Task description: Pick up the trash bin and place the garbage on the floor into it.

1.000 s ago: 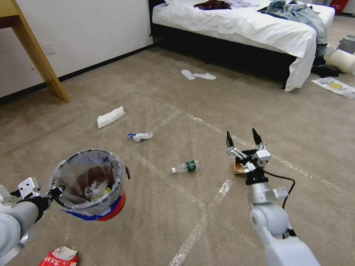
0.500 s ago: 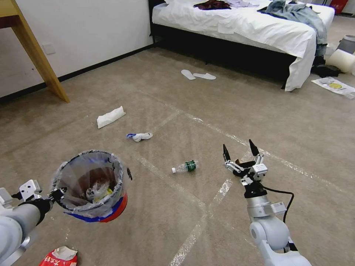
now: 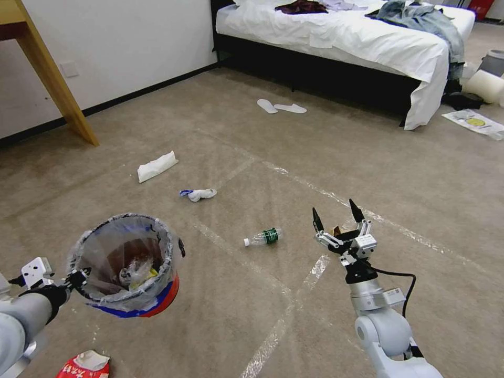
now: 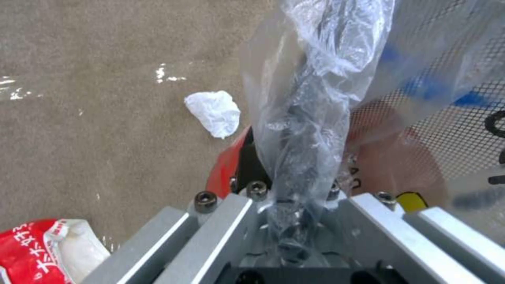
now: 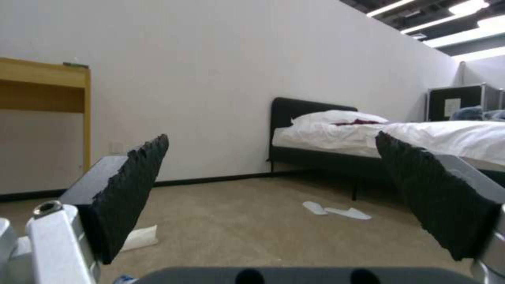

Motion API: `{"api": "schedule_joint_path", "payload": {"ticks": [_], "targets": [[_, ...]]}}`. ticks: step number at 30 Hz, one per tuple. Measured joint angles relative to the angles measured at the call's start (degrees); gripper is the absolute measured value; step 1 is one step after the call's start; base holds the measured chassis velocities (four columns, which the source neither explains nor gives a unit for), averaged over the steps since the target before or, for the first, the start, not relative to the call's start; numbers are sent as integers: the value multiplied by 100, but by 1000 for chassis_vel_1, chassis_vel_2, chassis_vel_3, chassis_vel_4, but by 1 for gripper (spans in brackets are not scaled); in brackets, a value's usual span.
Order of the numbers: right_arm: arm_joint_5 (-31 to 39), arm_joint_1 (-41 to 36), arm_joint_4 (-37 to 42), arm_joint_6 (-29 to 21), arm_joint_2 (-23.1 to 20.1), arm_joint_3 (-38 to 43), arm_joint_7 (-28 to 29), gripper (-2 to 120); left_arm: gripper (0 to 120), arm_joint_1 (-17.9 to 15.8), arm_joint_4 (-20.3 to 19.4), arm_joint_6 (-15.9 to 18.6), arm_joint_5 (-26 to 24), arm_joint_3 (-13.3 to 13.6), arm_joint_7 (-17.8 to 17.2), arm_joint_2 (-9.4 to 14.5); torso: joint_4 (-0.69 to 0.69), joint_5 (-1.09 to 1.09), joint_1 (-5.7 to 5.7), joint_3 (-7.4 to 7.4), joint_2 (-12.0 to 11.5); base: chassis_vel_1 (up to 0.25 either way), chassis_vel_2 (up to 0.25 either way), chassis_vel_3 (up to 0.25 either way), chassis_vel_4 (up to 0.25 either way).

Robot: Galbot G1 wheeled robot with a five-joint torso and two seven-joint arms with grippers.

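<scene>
Left tool (image 3: 79,276) clamped on the trash bin (image 3: 131,262) rim, right tool (image 3: 336,220) spread apart above the floor (image 3: 236,136)

Bin hangs at 8 o'clock in the head view, litter inside; bottle (image 3: 262,236) lies near centre, at 9 o'clock from the right tool; tissues (image 3: 156,166) and a blue-white scrap (image 3: 198,194) lie toward 9; red wrapper (image 3: 84,365) at 7

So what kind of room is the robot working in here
Most likely a bedroom, possibly a mock-up. A bed with white sheets and clothes on it stands by the wall, a pair of white slippers lies on the carpeted floor, and a wooden desk leg shows nearby.
</scene>
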Motion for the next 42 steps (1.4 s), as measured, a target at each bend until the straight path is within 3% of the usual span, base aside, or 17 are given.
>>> {"api": "schedule_joint_path", "payload": {"ticks": [42], "targets": [[-107,109,-223,34,83,-89,-195,100,0,-119,109,-35,114,213,14,27,0,0,0,0,0,-42,41,42,-42]]}}
